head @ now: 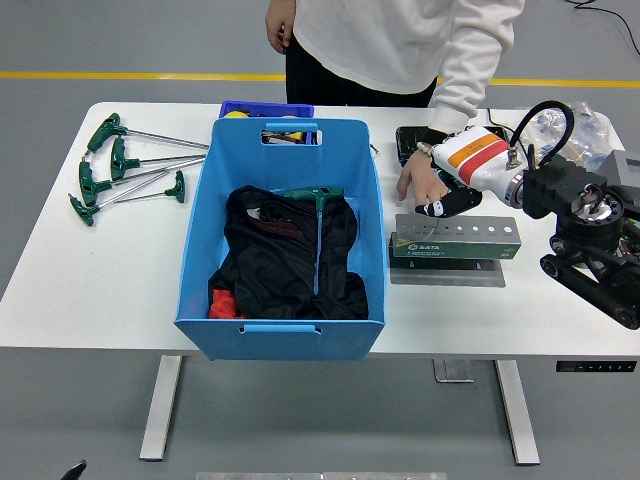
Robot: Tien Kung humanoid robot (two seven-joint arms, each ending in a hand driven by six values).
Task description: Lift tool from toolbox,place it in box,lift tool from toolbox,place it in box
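Where tools lie: five T-handle wrenches on the table, one blue box.

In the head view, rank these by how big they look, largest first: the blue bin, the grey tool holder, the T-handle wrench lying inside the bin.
1. Blue bin, by far the largest.
2. Grey tool holder.
3. T-handle wrench inside the bin; about as long as the holder but much thinner.

Green-handled T-wrench inside blue box, beside toolbox.
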